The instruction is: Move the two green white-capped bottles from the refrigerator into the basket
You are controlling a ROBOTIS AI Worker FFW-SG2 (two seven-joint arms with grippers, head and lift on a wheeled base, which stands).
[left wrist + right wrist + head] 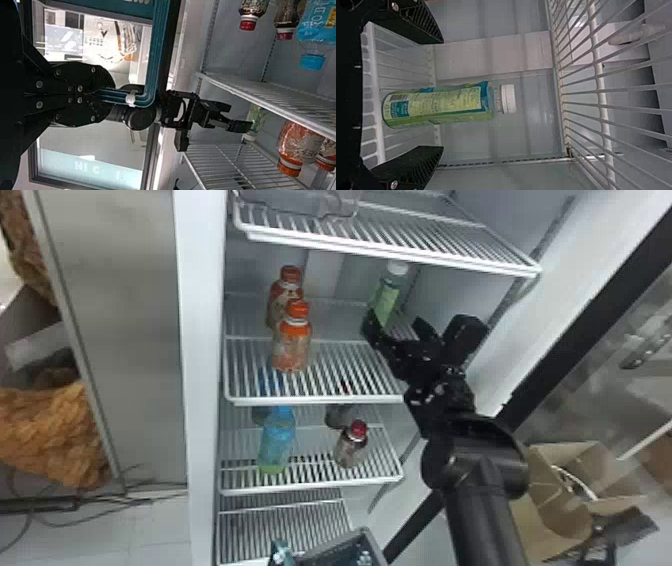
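Right gripper is nearest, its jaws open, still short of the green white-capped bottle. This bottle stands upright on the wire shelf. If full, it may be rather heavy, its plastic smooth, somewhat soft, maybe slippery; better to grasp the middle of the label. Left gripper has its jaws together. Right wrist view shows the label closely; head view adds two orange-capped bottles left of the green one
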